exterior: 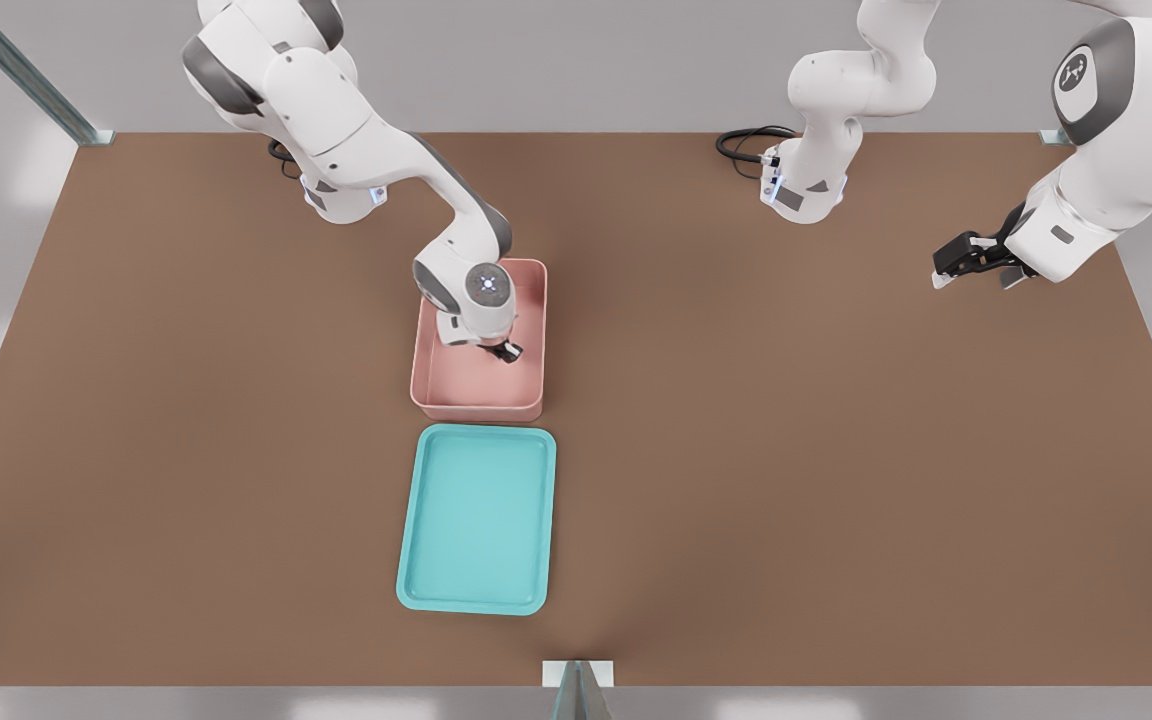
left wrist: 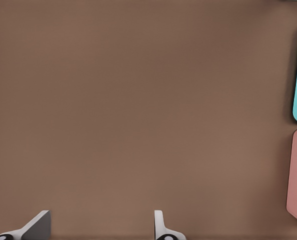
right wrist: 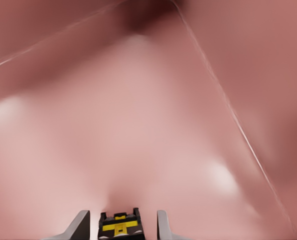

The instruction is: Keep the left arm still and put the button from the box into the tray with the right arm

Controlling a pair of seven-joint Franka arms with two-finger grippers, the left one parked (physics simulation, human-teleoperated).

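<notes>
Button (right wrist: 119, 226) sits between the gripper's (right wrist: 119, 227) jaws.

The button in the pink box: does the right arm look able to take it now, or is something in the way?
Probably yes. The gripper is down inside the box, its fingers on either side of the button with small gaps, and nothing between them. The walls stand clear of it.

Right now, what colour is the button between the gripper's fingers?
Yellow on a black base: the button, at the gripper, clearest in the right wrist view.
</notes>
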